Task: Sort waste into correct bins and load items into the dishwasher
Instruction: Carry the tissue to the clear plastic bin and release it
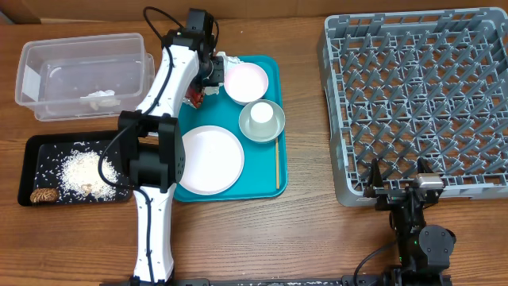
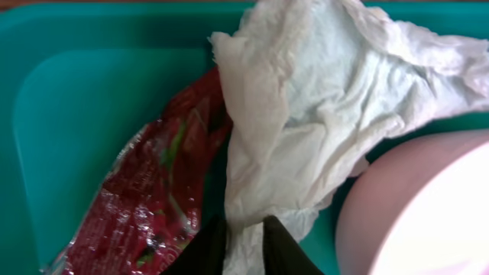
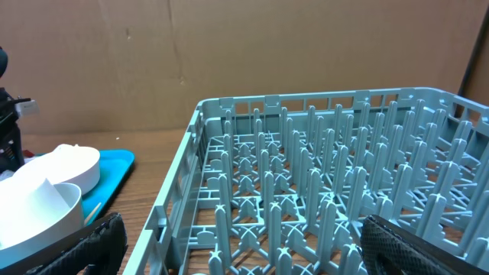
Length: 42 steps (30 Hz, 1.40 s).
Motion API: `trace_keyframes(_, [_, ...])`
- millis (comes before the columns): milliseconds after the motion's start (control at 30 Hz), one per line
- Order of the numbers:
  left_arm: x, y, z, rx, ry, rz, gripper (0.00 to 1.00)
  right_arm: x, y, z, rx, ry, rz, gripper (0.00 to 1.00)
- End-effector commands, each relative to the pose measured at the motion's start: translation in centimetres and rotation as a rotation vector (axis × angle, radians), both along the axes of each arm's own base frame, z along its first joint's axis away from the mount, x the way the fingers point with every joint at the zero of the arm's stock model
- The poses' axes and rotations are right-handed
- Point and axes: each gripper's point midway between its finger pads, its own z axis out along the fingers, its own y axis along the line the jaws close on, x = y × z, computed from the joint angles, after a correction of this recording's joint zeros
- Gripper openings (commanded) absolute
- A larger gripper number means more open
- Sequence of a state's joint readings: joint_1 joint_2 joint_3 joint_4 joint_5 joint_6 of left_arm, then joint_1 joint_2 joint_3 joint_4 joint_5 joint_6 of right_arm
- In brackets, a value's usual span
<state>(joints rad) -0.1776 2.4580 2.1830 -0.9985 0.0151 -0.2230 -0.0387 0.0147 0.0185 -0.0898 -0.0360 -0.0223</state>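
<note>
My left gripper (image 2: pixel 244 248) is at the teal tray's far left corner (image 1: pixel 213 71) and is shut on a crumpled white napkin (image 2: pixel 321 99). The red-brown wrapper (image 2: pixel 153 198) lies just left of it. The white bowl (image 1: pixel 247 82) is just right of it and also shows in the left wrist view (image 2: pixel 428 214). The white plate (image 1: pixel 208 159), the grey bowl (image 1: pixel 274 127) holding the white cup (image 1: pixel 261 116), and the wooden stick (image 1: pixel 277 165) sit on the tray. My right gripper (image 3: pixel 252 252) is open and empty at the front edge of the grey dish rack (image 1: pixel 421 95).
The clear tub (image 1: pixel 48 56) at far left holds a napkin (image 1: pixel 101 98). The black tray (image 1: pixel 32 155) in front of it holds rice crumbs (image 1: pixel 83 171) and a brown lump (image 1: pixel 44 195). The teal tray (image 1: pixel 270 67) lies between my arms.
</note>
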Motion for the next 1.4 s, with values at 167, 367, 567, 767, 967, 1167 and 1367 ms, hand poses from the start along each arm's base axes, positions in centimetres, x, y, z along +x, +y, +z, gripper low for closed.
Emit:
trace_keyframes(167, [-1.5,-1.1,-1.3,0.015,0.063,-0.043,0.04,0.0,-0.2,-0.1,-0.001,-0.008,-0.011,1.00])
trace_keyframes(367, [-0.8,-0.3,4.7,0.017,-0.013,-0.005,0.04,0.0,-0.2,-0.1,-0.001,-0.008,-0.011,1.00])
trace_keyframes(567, [0.0,0.4,12.3,-0.026,-0.158,0.053,0.04,0.0,-0.2,-0.1,-0.001,-0.008,-0.011,1.00])
trace_keyframes(767, [-0.2,0.9,16.6,-0.038,-0.245,0.060,0.04,0.0,-0.2,-0.1,-0.001,-0.008,-0.011,1.00])
trace_keyframes(967, [0.0,5.5,20.0,0.037,-0.334,0.202,0.04,0.0,-0.2,-0.1,-0.001,-0.008,-0.011,1.00])
trace_keyframes(1167, [-0.4,12.5,23.7,0.081,-0.427,0.373,0.04,0.0,-0.2,-0.1,-0.001,-0.008,-0.011,1.00])
trace_keyframes(1367, [-1.3,19.0,27.8,0.089,-0.540,0.502,0.04,0.0,-0.2,-0.1,-0.001,-0.008,-0.011,1.00])
